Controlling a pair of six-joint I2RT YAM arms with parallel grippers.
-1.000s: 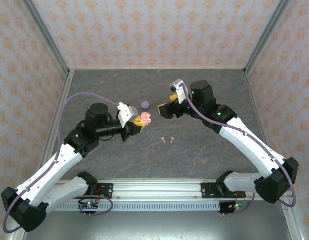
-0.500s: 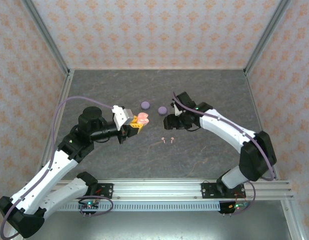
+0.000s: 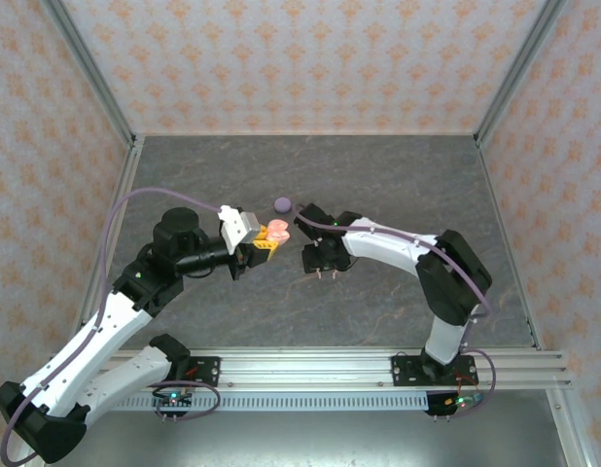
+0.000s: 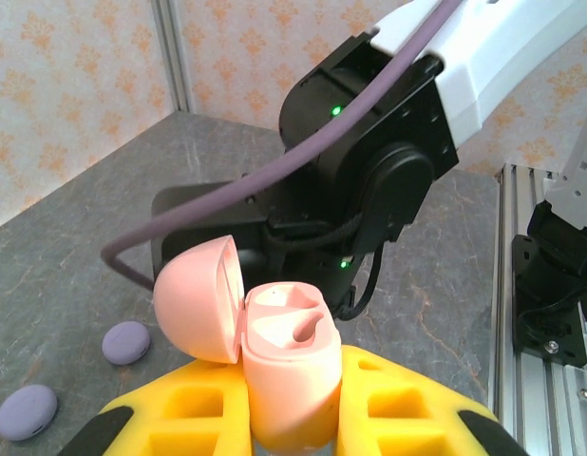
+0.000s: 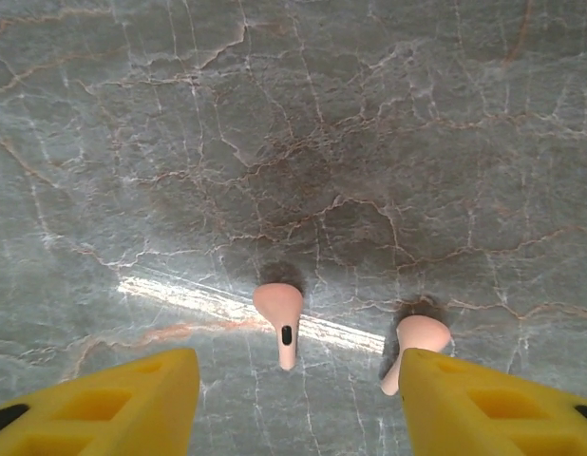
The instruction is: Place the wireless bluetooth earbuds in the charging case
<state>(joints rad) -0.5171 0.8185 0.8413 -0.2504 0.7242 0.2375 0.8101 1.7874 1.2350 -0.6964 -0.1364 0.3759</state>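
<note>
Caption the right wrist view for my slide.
Right end effector, jaws apart, hovers above two pink earbuds lying on the grey marbled table.

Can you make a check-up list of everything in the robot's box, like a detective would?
Surface: dark grey marbled table, no spills seen.
Job's things: pink charging case, lid open, upright in the left gripper; two pink earbuds lying on the table, not in the case.
Clutter: two lilac discs on the table, apart from each other.
Grippers: left gripper shut on the case; right gripper open, low over the earbuds.
Cables: lilac cable running along the right arm.
Surroundings: patterned walls all round; metal rail at the near edge.
</note>
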